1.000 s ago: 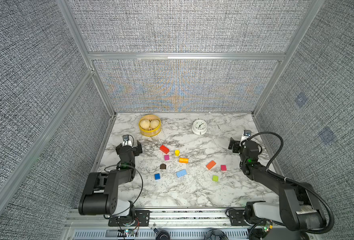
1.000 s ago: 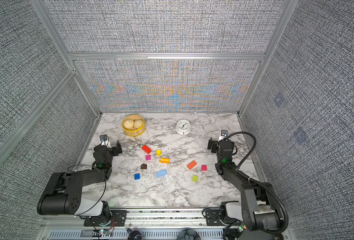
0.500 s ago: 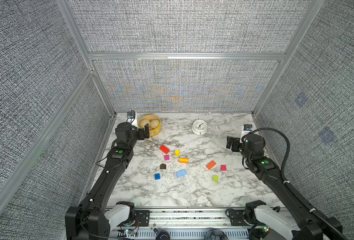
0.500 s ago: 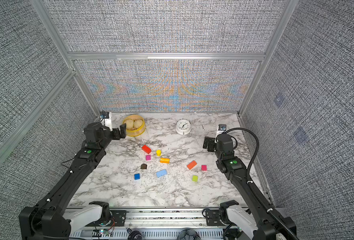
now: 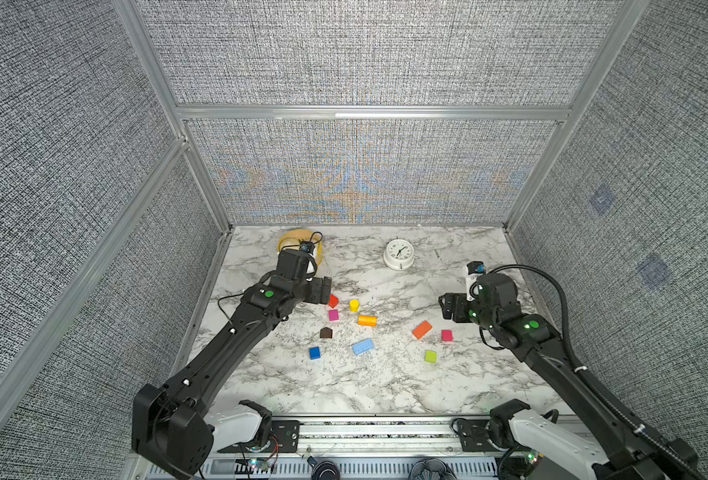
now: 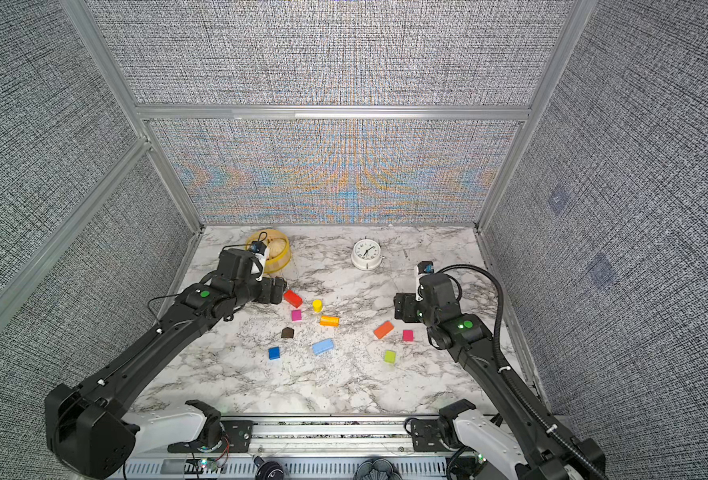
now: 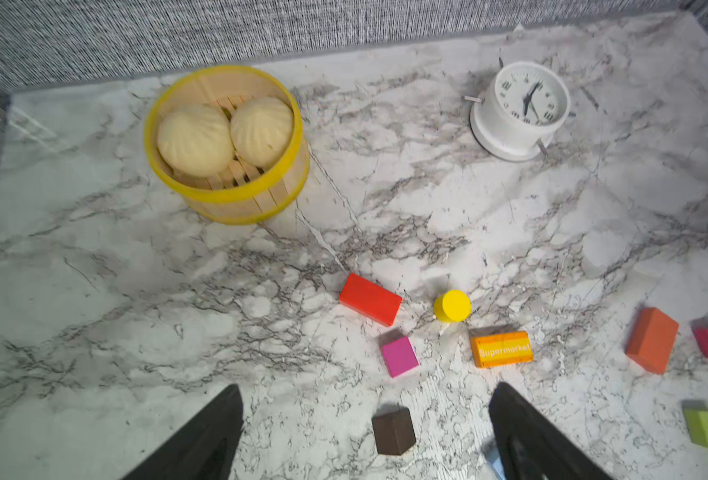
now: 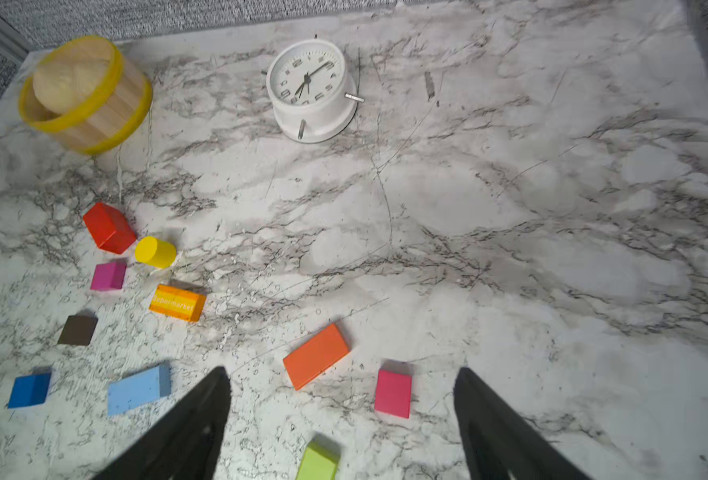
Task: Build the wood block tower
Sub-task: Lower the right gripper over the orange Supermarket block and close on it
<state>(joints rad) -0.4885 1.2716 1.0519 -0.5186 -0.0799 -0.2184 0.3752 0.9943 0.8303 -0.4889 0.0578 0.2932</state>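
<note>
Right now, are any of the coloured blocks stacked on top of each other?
No, each lies alone on the marble table, like the red brick and the blue cube.

Light is bright, even and diffuse, coming from above. No hard shadows: the blocks throw short soft ones on the bench, the basket a wider faint one. Thin glare streak on the aluminium rail. Back wall fabric shows strong orange-blue moiré in both top views, and the side walls stretch toward the frame edges (wide lens). Top views are sharp. Wrist views are softer: slight blur overall, bench edge bows, white clock close to clipping. Fingers of the left tool and of the right tool are black, out of focus, no detail.
</note>
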